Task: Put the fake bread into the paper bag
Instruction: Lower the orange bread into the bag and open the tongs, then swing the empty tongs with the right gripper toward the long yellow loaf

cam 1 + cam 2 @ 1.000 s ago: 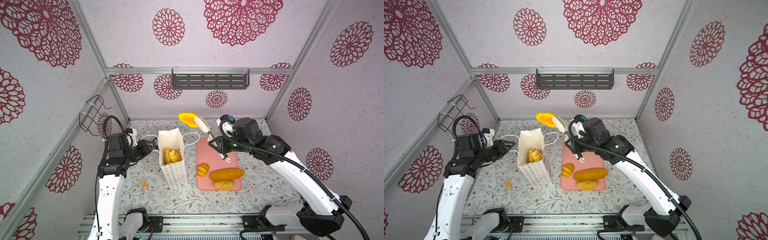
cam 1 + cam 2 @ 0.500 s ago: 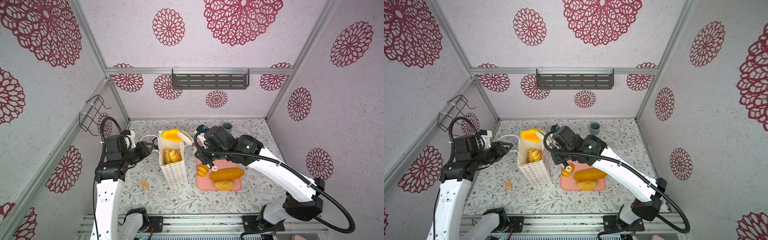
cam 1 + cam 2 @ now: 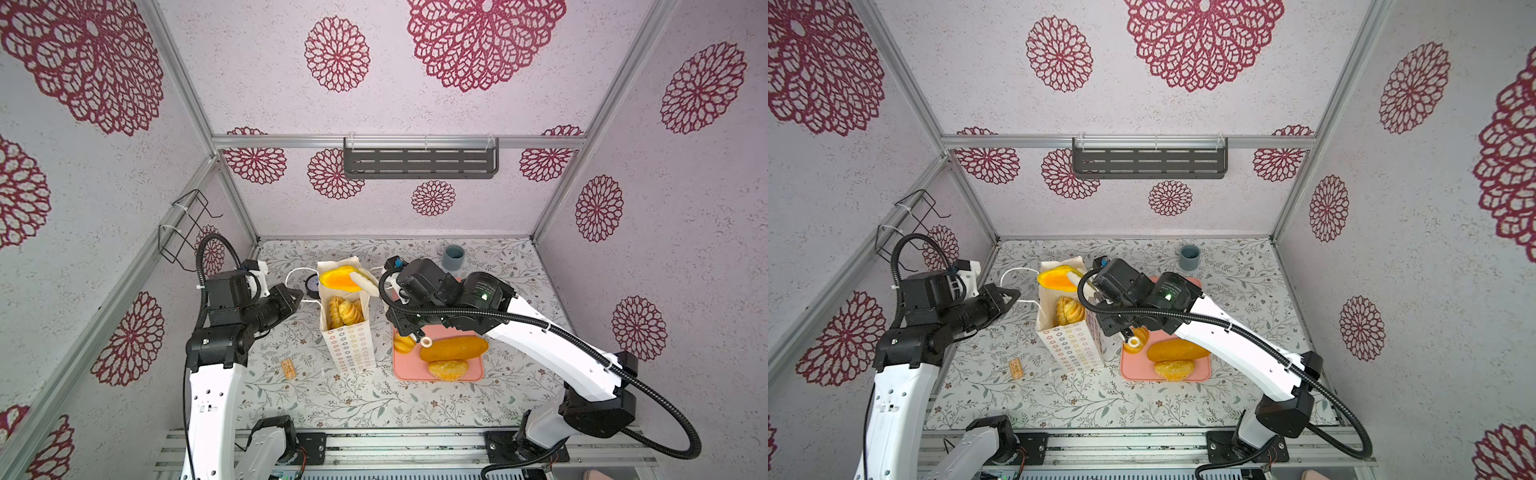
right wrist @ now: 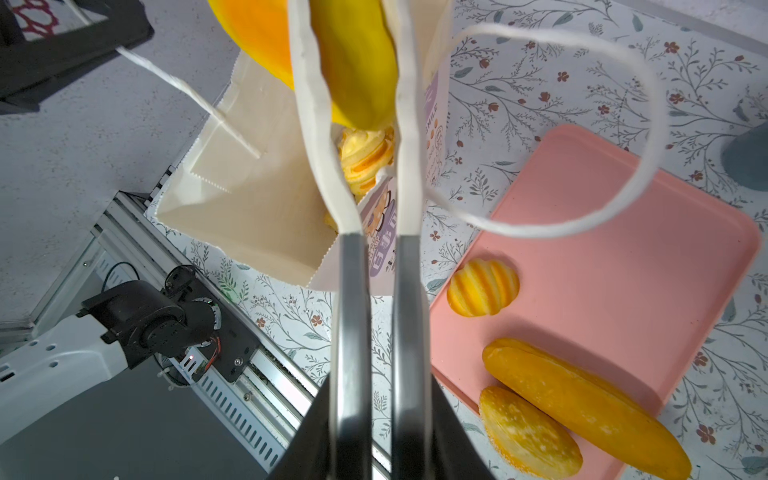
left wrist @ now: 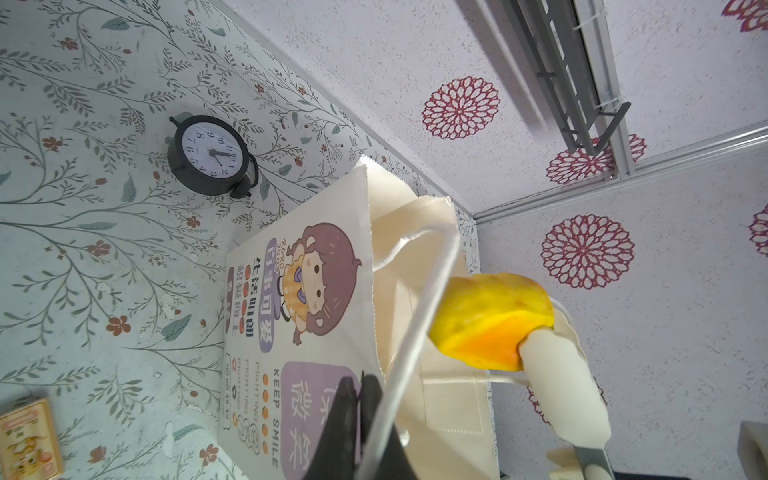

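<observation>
Right gripper clamps a yellow bread with tongs above the bag mouth; left gripper is pinched on the bag's handle.

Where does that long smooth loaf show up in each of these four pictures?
In a top view: long loaf on the pink tray, right of the paper bag.
In a top view: the same spot.
Left wrist: not in it.
Right wrist: on the tray, beside the speckled bun.
Shared landmark: the paper bag.
</observation>
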### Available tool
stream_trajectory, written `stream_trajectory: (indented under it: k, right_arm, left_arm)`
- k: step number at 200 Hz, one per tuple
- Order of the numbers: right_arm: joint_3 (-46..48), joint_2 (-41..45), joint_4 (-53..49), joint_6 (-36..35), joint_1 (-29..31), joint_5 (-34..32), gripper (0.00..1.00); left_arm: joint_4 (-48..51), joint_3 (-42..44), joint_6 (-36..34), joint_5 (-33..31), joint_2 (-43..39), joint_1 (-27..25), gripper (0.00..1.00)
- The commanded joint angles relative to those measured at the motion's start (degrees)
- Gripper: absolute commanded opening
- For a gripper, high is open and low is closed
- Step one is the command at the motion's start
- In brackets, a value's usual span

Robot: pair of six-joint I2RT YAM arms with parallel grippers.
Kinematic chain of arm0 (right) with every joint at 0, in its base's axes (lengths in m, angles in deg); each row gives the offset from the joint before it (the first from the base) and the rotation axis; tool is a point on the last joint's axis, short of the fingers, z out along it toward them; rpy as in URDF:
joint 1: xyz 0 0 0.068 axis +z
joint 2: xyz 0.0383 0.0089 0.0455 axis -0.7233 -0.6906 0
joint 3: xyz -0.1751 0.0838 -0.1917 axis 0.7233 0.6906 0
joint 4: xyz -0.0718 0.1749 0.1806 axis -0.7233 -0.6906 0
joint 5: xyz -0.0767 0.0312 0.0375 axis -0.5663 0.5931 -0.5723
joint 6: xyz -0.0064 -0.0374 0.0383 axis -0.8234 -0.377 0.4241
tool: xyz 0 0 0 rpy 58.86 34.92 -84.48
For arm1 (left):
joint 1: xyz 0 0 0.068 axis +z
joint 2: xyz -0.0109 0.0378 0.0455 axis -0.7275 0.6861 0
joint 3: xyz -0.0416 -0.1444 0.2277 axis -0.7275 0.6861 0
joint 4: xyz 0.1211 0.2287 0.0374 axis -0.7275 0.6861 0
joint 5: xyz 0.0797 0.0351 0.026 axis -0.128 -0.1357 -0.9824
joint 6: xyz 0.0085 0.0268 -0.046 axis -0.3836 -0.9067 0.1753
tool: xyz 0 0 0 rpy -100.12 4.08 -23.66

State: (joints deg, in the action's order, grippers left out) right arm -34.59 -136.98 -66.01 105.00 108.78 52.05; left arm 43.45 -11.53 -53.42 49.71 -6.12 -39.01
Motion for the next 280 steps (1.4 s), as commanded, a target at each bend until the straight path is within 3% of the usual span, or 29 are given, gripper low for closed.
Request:
stream_trajectory:
  k: [1,64,94,128,158,230,280]
  right_arm:
    - [-1.96,0.94,2.07,-0.33,0.3,-1.89,0.39]
    - [-1.24,2.79,4.34,-0.08,0.13,-4.01,0.41]
    - [-0.02,5.8,6.19,1.3,-0.52,-6.02,0.39]
    - [4.9,12.95,7.78,4.72,-2.56,-8.69,0.39]
    - [12.53,21.72,8.47,9.38,-5.74,-8.54,0.39]
    - [28.8,37.23,-0.55,23.0,-12.4,-6.81,0.39]
    - [38.8,41.58,-5.67,27.15,-17.98,1.54,0.4]
  left_arm:
    - [-1.24,-0.56,-0.6,0.85,0.4,0.4,0.02]
    - [-2.61,0.41,0.19,1.02,0.75,0.34,0.0]
    - [-3.04,0.15,0.09,1.2,1.06,0.38,0.17]
    - [-3.5,-0.21,-0.06,1.44,1.7,0.33,0.43]
    - [-4.26,-0.21,-0.08,2.08,2.33,0.31,0.57]
    - [-5.2,0.28,-0.13,2.61,2.52,0.33,0.81]
    - [-6.71,1.85,0.31,2.69,2.16,0.34,0.83]
